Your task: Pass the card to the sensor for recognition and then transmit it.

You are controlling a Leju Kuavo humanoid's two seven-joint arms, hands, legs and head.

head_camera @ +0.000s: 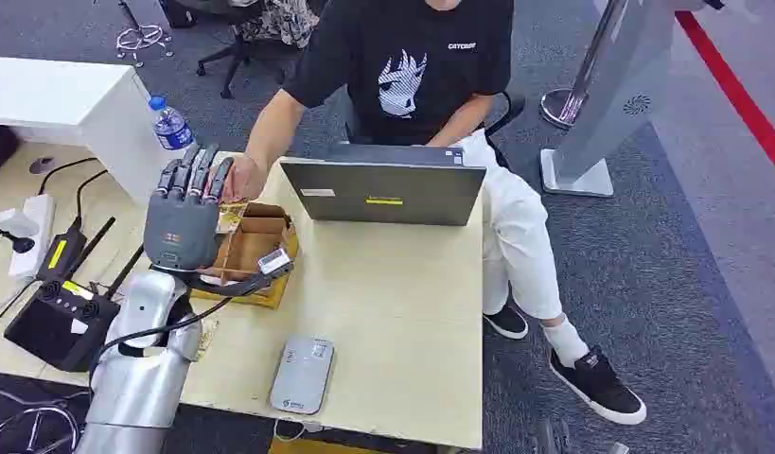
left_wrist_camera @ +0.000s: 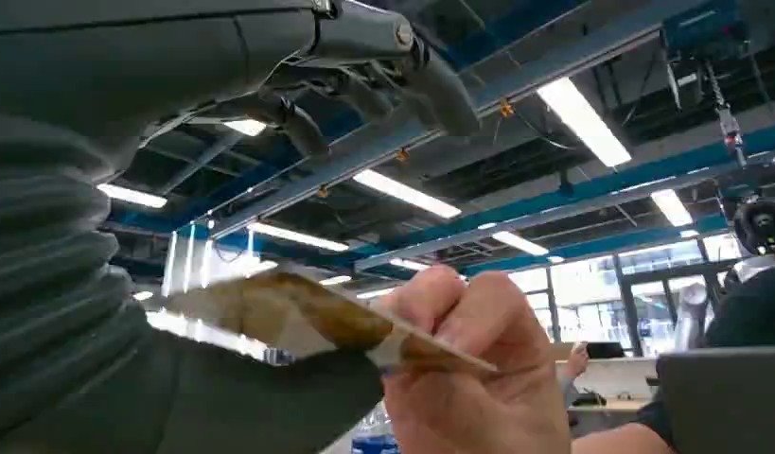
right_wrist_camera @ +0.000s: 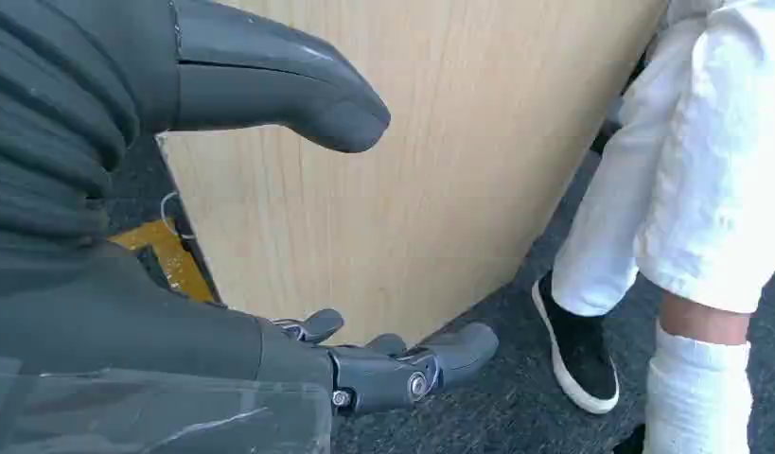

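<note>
a: what's the biggest thing in front of you, operator?

b: you have the pale wooden table [head_camera: 402, 303], with a person [head_camera: 412, 57] in a black t-shirt and white trousers seated at its far side behind a grey laptop [head_camera: 383, 194].

a: and the smaller items?

b: you see an open cardboard box [head_camera: 255, 246] beside the laptop, a flat grey sensor [head_camera: 302, 375] lying near the table's front edge, a black radio unit [head_camera: 52, 322] at the left, and a water bottle [head_camera: 170, 123] further back.

a: where's your left hand?

b: your left hand [head_camera: 184, 218] is raised above the box, fingers upright and side by side. the card [left_wrist_camera: 298, 322] is at its palm side, and the person's hand [left_wrist_camera: 468, 378] pinches the card's other end. whether your hand grips it, you cannot tell.

a: right hand?

b: your right hand [right_wrist_camera: 270, 236] hangs beside the table edge, loose, fingers apart, holding nothing.
</note>
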